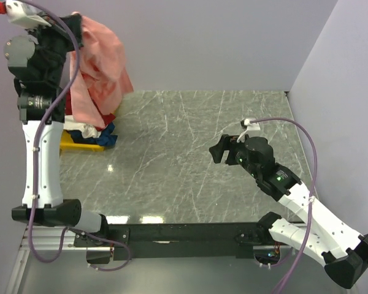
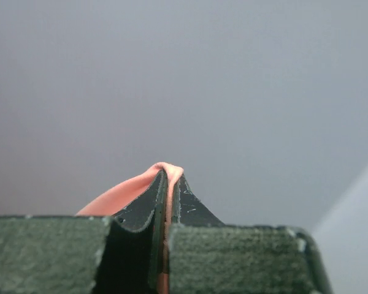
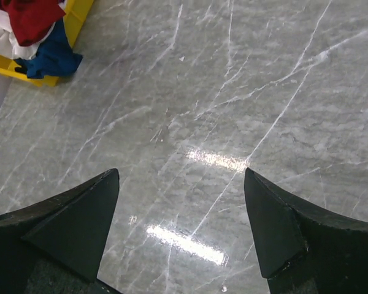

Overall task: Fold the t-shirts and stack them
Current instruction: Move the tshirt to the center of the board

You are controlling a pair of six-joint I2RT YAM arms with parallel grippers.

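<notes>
While the pick-up step runs, top view: pink shirt hangs high above the tray and its pile. Left wrist: left tool pinches a pink fold. Right wrist: right tool spread, hovering over worktop. Next, I judge: carry it centre, lay flat.

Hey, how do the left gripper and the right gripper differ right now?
The left gripper is shut, pinching a fold of the salmon-pink t-shirt; the right gripper is wide open and holds nothing. The left gripper is up high at the far left, with the shirt hanging from it; the right gripper sits lower, pointing mostly sideways over the marble table. Both are black two-finger grippers.
</notes>
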